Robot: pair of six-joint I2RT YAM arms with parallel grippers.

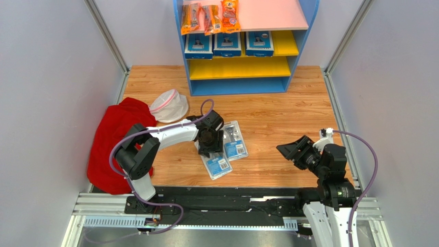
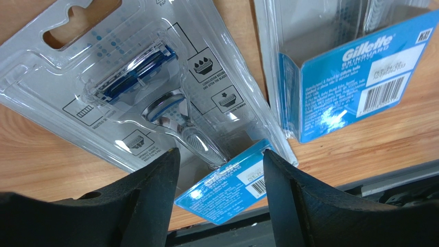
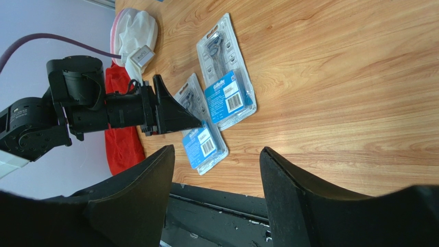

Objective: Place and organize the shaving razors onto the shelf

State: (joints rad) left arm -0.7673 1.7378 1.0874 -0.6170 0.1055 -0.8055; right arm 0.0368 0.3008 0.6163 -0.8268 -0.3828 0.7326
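**Two razor packs on the bench, none seen on the shelf**

Three blue-and-white boxes (image 1: 227, 42) are seen standing side by side on the upper yellow board of the shelf (image 1: 239, 86), towards its left; orange snack packets (image 1: 208, 18) are laid on the pink top board above them. Two razor packs are left lying flat on the bench (image 1: 278, 118), near its front edge; the nearer razor pack (image 1: 216, 163) (image 2: 144, 87) (image 3: 203, 141) and the second razor pack (image 1: 234, 140) (image 2: 355, 67) (image 3: 224, 87) are placed just beside each other, blue card ends towards the arms. The left jaws are pointed down at the nearer razor pack and held well apart, one finger (image 2: 149, 195) at either side of its blue card end; whether the pack is touched cannot be told. The right jaws are held apart over bare bench at the right, well away from both packs, with nothing between the fingers (image 3: 139, 200). A red cloth (image 1: 116, 139) and a white bag (image 1: 169, 105) are seen at the left of the bench.
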